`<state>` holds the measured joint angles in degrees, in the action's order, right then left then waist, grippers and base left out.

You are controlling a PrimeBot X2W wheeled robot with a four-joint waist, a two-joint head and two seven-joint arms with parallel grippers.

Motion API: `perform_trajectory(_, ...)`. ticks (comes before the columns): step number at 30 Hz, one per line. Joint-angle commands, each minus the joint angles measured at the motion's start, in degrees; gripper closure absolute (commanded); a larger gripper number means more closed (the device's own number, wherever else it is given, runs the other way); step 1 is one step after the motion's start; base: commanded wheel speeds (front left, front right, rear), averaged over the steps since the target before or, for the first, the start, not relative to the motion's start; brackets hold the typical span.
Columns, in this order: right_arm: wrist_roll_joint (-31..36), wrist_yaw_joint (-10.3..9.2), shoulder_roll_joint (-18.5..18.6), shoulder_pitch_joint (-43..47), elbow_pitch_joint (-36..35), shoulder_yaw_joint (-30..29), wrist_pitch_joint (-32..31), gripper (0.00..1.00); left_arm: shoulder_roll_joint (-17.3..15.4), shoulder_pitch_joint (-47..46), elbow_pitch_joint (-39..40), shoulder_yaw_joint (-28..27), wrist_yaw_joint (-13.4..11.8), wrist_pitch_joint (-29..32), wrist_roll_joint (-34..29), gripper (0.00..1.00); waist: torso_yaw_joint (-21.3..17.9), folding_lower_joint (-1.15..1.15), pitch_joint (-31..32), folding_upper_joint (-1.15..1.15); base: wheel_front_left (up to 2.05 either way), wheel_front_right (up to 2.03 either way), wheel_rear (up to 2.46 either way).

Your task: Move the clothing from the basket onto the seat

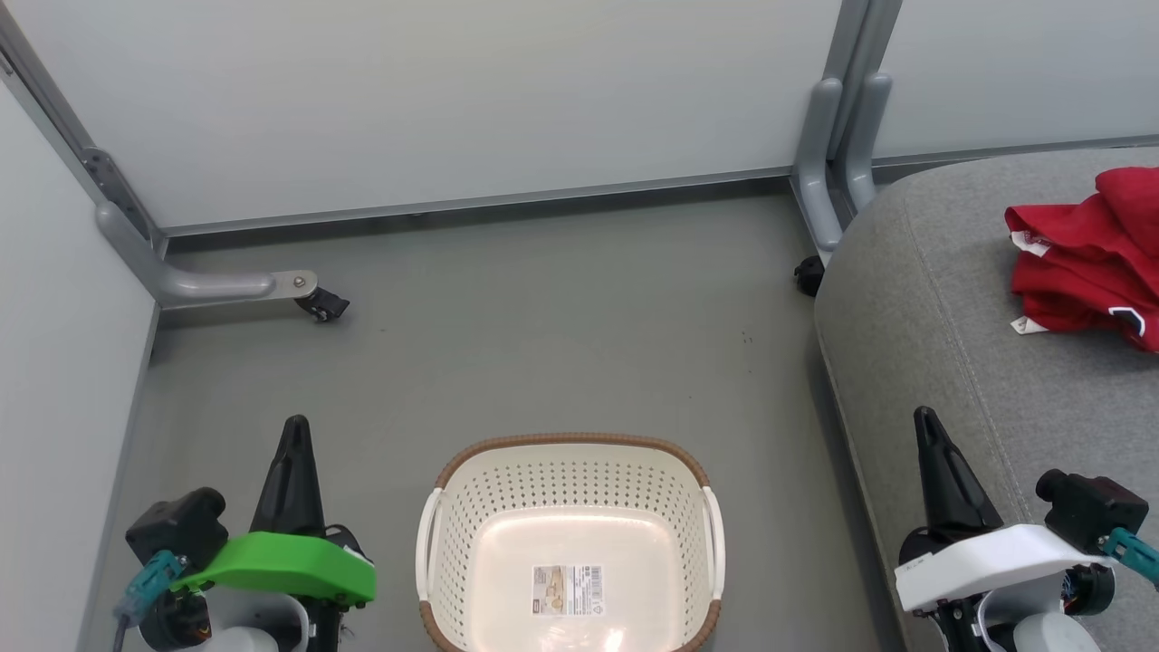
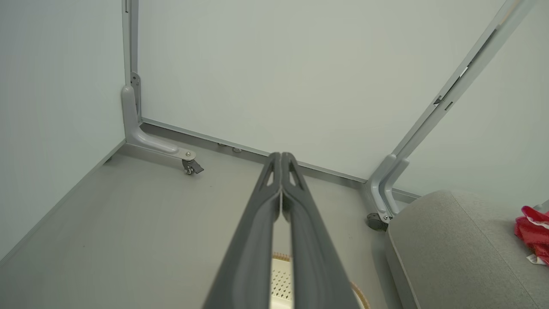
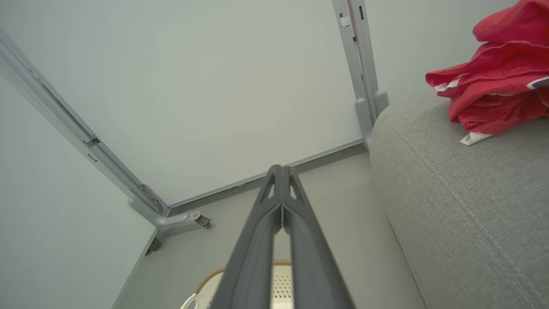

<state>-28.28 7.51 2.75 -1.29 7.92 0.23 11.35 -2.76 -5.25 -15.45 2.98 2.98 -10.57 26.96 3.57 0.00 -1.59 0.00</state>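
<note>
From the head view we see the basket [image 1: 570, 480] standing on the grey floor [image 1: 543, 326] between the two arms, its inside bare down to the label [image 1: 568, 589] on its bottom. The clothing [image 1: 1082, 258] lies in a crumpled red heap on the seat [image 1: 924, 362], toward the far right of the cushion and well apart from the basket. A white tag [image 1: 1028, 326] pokes out at its near edge. The left end effector [image 1: 295, 427] sits at the lower left beside the basket and the right end effector [image 1: 925, 418] at the lower right by the seat's edge; from up here each reads as a single dark spike. The wrist views settle it: in both, the fingers meet at the tips with nothing held between them. The left wrist view catches a sliver of the basket's perforated wall beneath the fingers and a corner of the red heap at its right edge. The right wrist view brings the heap closer, showing folds stacked on the cushion.
</note>
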Motion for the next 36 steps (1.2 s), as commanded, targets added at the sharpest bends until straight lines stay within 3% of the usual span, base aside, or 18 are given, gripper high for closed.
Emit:
perform_trajectory(1, -2.4, -0.01, 0.5, -1.5, -0.5, -0.3, -0.5, 1.00, -0.1, -0.8, 1.0, -0.6, 0.4, 0.5, 2.4, 1.00, 0.0, 0.00, 0.0, 0.00, 0.00, 0.00, 0.00)
perform_trajectory(36, -30.3, -0.02, 1.2, -3.1, 2.3, -2.1, -7.2, 1.00, -0.1, -1.0, 1.3, -4.6, 2.2, 7.7, 30.0, 1.00, -1.2, 0.00, 0.5, 0.00, 0.00, 0.00, 0.00)
